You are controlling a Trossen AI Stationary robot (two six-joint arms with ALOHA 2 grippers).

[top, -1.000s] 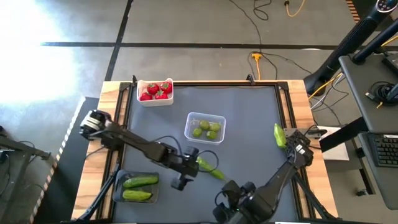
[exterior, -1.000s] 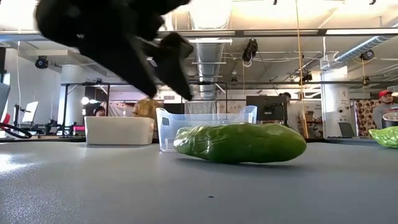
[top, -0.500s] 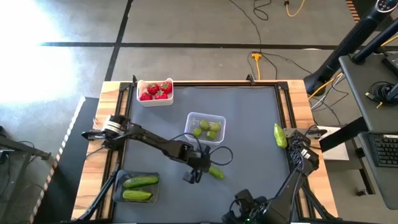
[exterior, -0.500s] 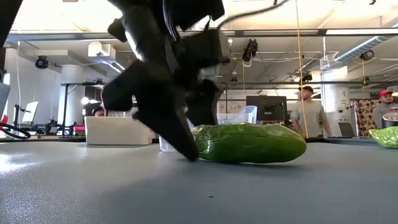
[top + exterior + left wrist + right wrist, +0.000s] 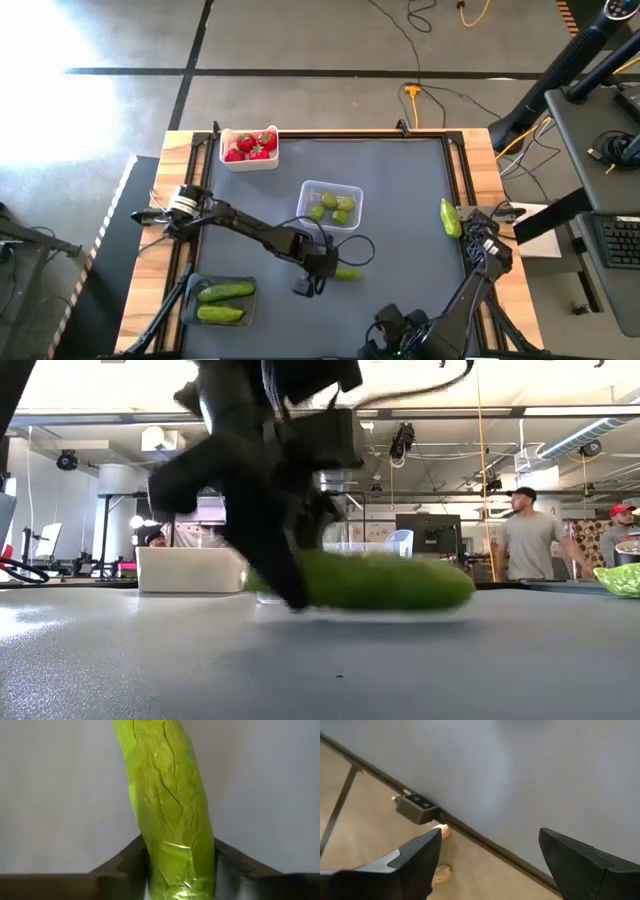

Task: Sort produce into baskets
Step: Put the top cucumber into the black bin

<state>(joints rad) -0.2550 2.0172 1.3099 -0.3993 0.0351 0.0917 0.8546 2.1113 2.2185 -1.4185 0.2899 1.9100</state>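
Note:
My left gripper is low over the middle of the grey mat and shut on a glossy green cucumber, which also shows in the left wrist view and the low view. My right gripper is open and empty by the table's near edge. Another cucumber lies on its side at the mat's right edge. Two cucumbers lie in the dark tray. Strawberries fill the white tub. Yellow-green fruits sit in the clear tub. My left gripper pinches the cucumber between its two fingers at its two long sides near its left end. The fingers slant down from the table's left, and the cucumber runs on away from them toward the right. In the low view it sits about level, just above the mat.
A cable loops above the mat beside the left gripper. Wooden rails border the mat. People stand in the room beyond the table. The mat's far right and near middle parts are bare.
My left gripper has gone toward the table's right edge and down onto the cucumber's left end. The cucumber has turned from slanting to about level across the table and has risen slightly off the mat. My right arm has drawn back toward the near edge.

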